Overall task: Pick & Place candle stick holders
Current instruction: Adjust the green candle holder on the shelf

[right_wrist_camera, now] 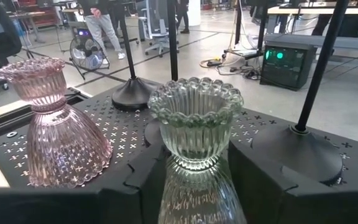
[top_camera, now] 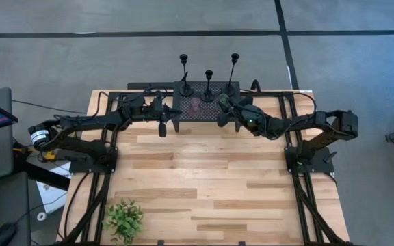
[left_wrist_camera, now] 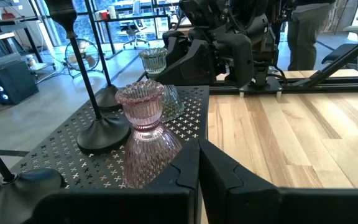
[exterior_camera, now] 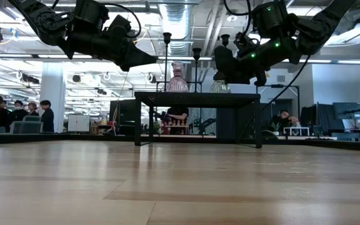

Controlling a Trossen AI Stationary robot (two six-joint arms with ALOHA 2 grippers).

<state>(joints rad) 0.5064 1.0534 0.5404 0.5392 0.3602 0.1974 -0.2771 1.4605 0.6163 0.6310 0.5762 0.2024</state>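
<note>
Closest to you at the right wrist, the clear glass holder (right_wrist_camera: 194, 118) sits inside the right gripper (right_wrist_camera: 196, 163). You cannot tell whether it is being pinched or merely straddled. The pink glass holder (right_wrist_camera: 51, 124) stands beside it on the black perforated stand (right_wrist_camera: 120, 134), with the candlesticks (right_wrist_camera: 132, 93) behind.

At the left wrist, the left gripper (left_wrist_camera: 199, 165) is clenched on nothing, just short of the stand's edge.

From above, all three candlesticks sit staggered on the stand at the back of the table (top_camera: 204, 184).

From table height, they rise behind both arms.

Expect them to be stiff, smooth and tippy. I'd take hold low on the stem, just above the base.
</note>
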